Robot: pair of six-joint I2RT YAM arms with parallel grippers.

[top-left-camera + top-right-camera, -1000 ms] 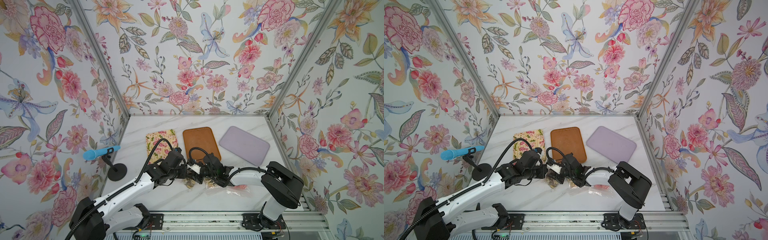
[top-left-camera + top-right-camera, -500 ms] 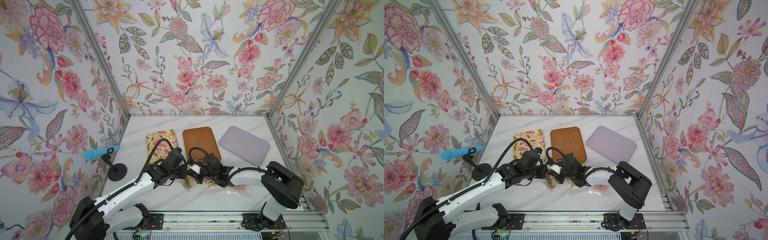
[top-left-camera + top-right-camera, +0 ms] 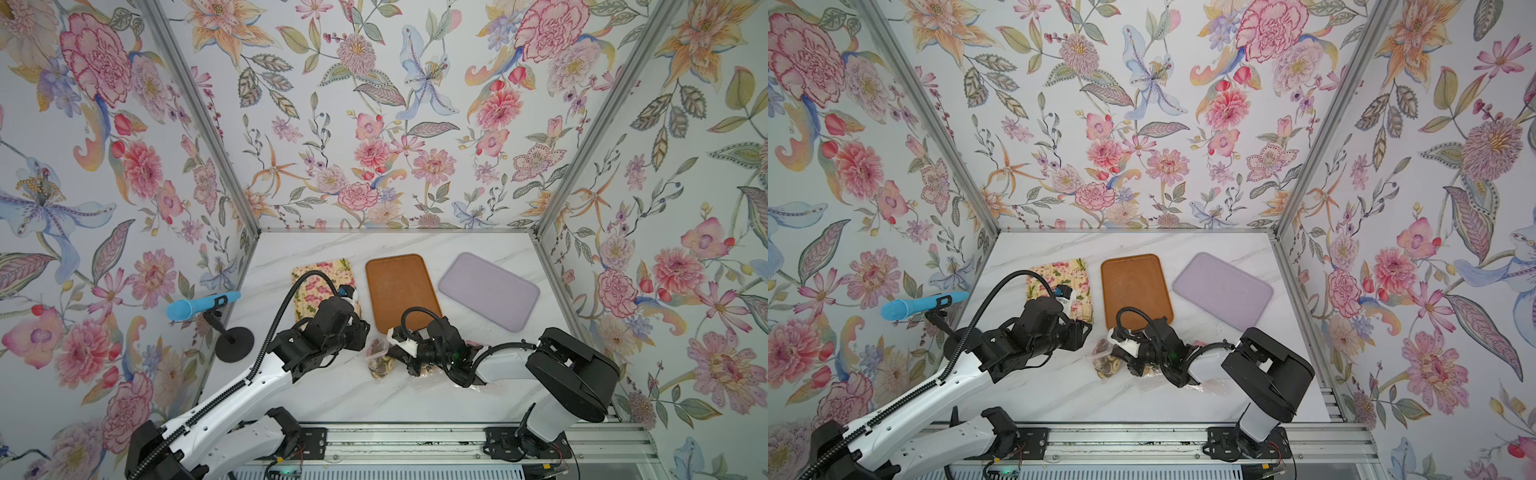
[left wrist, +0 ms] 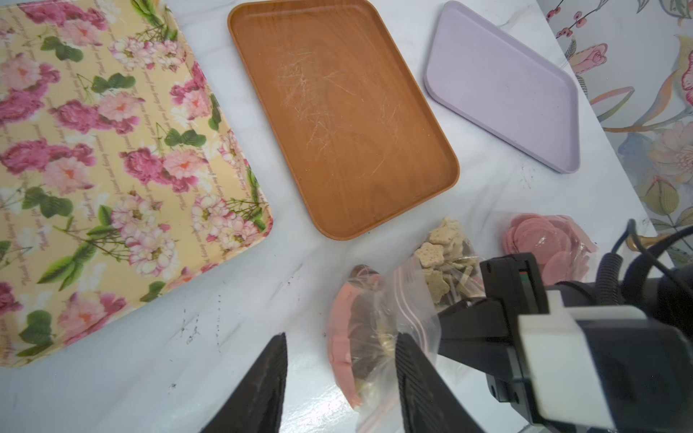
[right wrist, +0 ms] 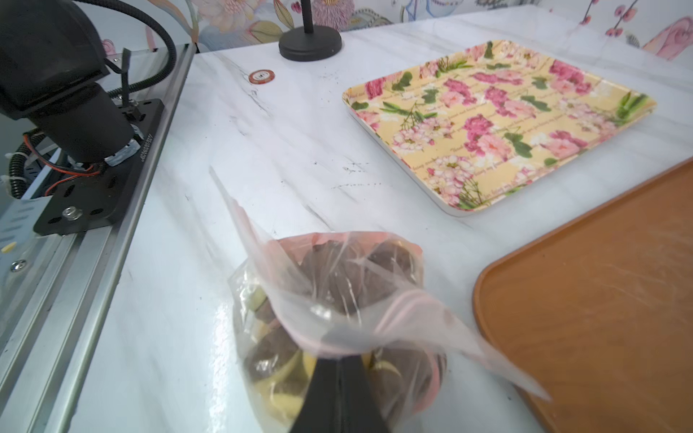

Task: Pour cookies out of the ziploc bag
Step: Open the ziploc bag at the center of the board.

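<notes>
1. Worktop: the white marble worktop (image 5: 262, 150) carries three bare trays in a row toward its back edge: a yellow floral rectangular tray (image 4: 112, 150), an orange-brown wood-look rectangular tray (image 4: 337, 112) and a lilac plastic rectangular tray (image 4: 498, 86).
2. Task item: the clear ziploc bag (image 5: 337, 300) with a pink zip strip lies near the worktop's front edge, just short of the brown tray's near end. Its dark brown, beige and pink round cookies (image 5: 375, 270) are all inside; none is poured.
3. Right gripper (image 5: 337, 378): clamped tight on the bunched zip strip. This is judged an anchoring pinch, steadying the mouth end.
4. Left gripper (image 4: 341, 337): jaws parted, holding nothing, well above the bag. They do not touch the film. It is judged placed to take the opposite end.
5. Other stock: a clear bag of beige star pieces (image 4: 442, 255) and a clear bag of pink discs (image 4: 540, 240) lie beside the right arm, untouched.
6. Finding: whether the seal is open cannot be told. The thin film may slip from a narrow pinch.
</notes>
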